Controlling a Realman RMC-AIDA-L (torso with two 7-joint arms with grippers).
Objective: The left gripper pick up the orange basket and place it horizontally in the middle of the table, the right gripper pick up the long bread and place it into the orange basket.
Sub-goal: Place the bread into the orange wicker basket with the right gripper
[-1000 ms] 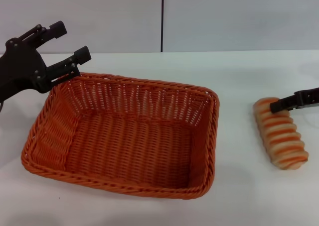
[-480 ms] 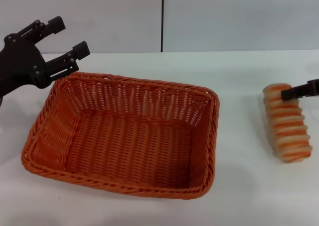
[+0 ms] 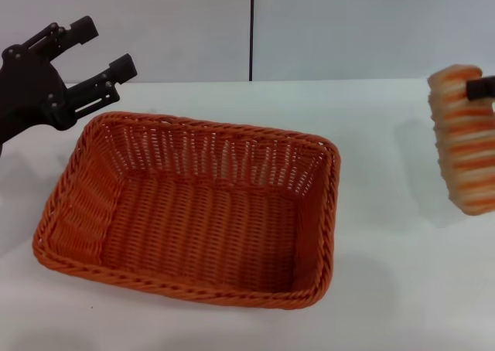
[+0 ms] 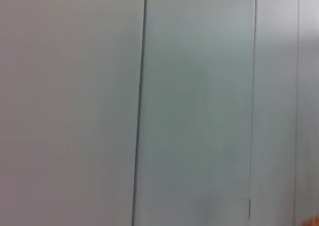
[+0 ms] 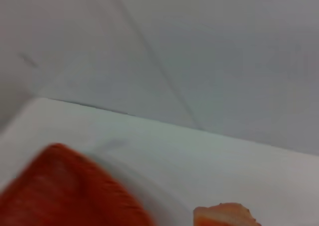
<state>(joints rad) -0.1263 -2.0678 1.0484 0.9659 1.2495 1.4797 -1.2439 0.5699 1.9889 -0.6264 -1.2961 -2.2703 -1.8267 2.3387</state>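
The orange basket (image 3: 201,212) lies flat and empty on the white table (image 3: 387,289), its long side across my view. Past its far left corner, my left gripper (image 3: 107,46) hovers open, holding nothing and clear of the rim. At the right edge the long bread (image 3: 464,146) hangs above the table with its striped ridges facing me. My right gripper (image 3: 479,86) is shut on the bread's upper end, and only one thin black finger shows. In the right wrist view, the basket (image 5: 70,191) is a blurred orange shape and the bread's tip (image 5: 224,216) peeks in.
A light grey wall with a dark vertical seam (image 3: 252,30) stands behind the table. The left wrist view shows that wall (image 4: 149,106) and a bit of orange in the bottom right corner. The bread's shadow falls on the table under it at the right.
The right gripper has lifted the bread off the table, up and to the right. The left gripper has risen slightly away from the basket's corner. The basket has not moved.
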